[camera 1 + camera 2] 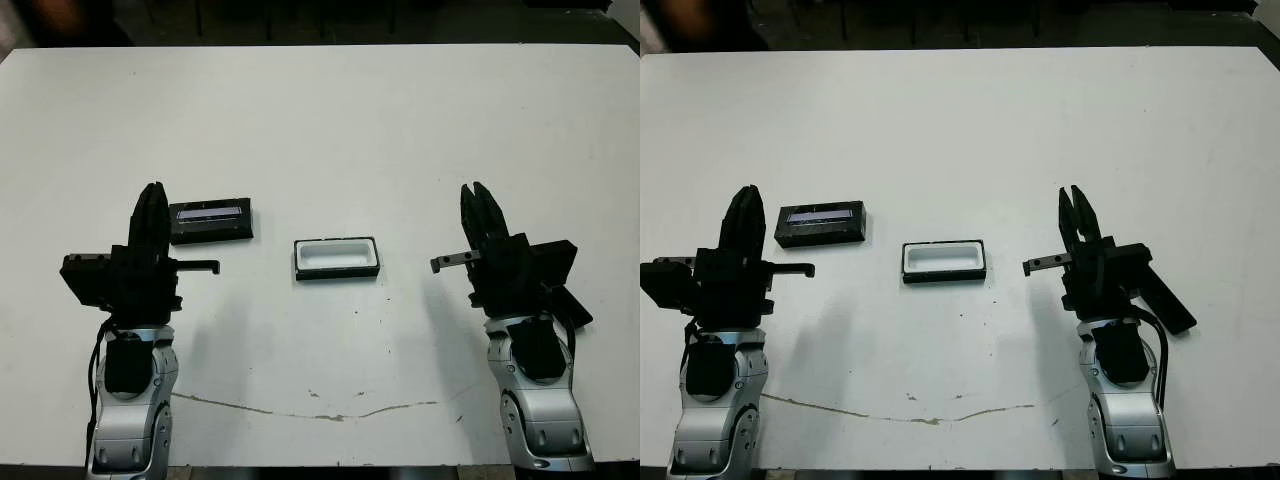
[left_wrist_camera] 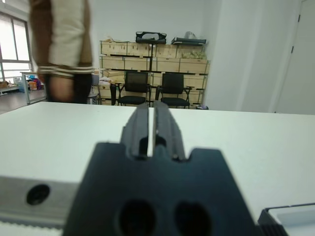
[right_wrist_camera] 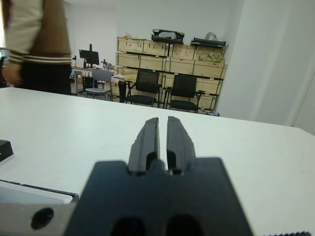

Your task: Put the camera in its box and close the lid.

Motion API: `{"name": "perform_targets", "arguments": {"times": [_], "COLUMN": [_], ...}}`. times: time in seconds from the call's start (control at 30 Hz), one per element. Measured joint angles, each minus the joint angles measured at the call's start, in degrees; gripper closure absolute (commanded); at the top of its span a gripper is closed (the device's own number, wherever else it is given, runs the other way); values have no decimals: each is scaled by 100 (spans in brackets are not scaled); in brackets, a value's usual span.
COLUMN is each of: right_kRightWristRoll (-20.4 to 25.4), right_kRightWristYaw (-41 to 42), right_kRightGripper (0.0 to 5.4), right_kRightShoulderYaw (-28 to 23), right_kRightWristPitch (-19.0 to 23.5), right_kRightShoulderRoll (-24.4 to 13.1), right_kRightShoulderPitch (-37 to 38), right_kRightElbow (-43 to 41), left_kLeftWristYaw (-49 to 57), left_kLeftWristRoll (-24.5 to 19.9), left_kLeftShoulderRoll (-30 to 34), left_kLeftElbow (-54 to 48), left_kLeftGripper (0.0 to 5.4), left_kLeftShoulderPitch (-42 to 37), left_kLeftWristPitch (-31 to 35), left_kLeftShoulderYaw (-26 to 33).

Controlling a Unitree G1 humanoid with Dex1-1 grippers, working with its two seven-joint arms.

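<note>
The box (image 1: pixel 337 258) sits open on the white table (image 1: pixel 330 120), its white lining bare, and the lid (image 1: pixel 210 221) with its silvery strip lies flat a short way to the box's left and slightly farther from the robot. The left gripper (image 1: pixel 152 197) stands just left of the lid and the right gripper (image 1: pixel 476 197) well to the box's right, each empty with its fingers pressed nearly together. The camera lies on the table, partly hidden by the right gripper, while a person (image 3: pixel 34 44) stands beyond the table's far edge.
</note>
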Motion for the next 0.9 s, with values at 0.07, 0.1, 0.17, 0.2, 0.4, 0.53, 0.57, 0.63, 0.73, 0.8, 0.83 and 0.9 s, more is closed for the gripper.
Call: {"name": "perform_targets", "arguments": {"times": [0.07, 0.1, 0.17, 0.2, 0.4, 0.53, 0.57, 0.63, 0.73, 0.8, 0.83, 0.9], "right_kRightWristRoll": [-11, -14, -12, -12, 0, 305, 407, 632, 1053, 1400, 1522, 1618], "right_kRightWristYaw": [-1, 0, 1, 2, 42, 285, 368, 526, 784, 1027, 1125, 1224], "right_kRightGripper": [540, 540, 540, 540, 540, 540, 540, 540, 540, 540, 540, 531], "right_kRightShoulderYaw": [3, 4, 4, 5, 52, -45, -111, -292, -648, -973, -1118, -1443], "right_kRightWristPitch": [-5, -19, -87, -93, -71, -8, 65, 248, 522, 744, 913, 1498], "right_kRightShoulderRoll": [6, 7, 8, 8, -1, -110, -193, -385, -704, -1008, -1184, -1641], "right_kRightShoulderPitch": [3, 3, 5, 7, 80, 94, 99, 121, 176, 233, 281, 460], "right_kRightElbow": [1, 6, 35, 36, 28, -37, -114, -315, -566, -665, -733, -1050], "left_kLeftWristYaw": [0, 1, 3, 4, 1, -1, -1, -1, 0, 1, 0, -1], "left_kLeftWristRoll": [4, 4, 3, 4, -1, -3, -4, -7, -7, -7, -8, -20], "left_kLeftShoulderRoll": [0, 0, 0, 0, 0, 0, 0, 0, -2, -5, -5, -6], "left_kLeftElbow": [-7, -13, -41, -46, -48, -48, -48, -49, -51, -68, -74, -83], "left_kLeftGripper": [539, 539, 539, 539, 539, 539, 539, 539, 539, 539, 539, 540], "left_kLeftShoulderPitch": [17, 18, 21, 22, 30, 61, 78, 103, 162, 193, 204, 227], "left_kLeftWristPitch": [1, 10, 48, 49, 46, 44, 44, 44, 46, 47, 47, 49], "left_kLeftShoulderYaw": [-15, -22, -38, -48, -60, -61, -60, -62, -69, -69, -70, -70]}}
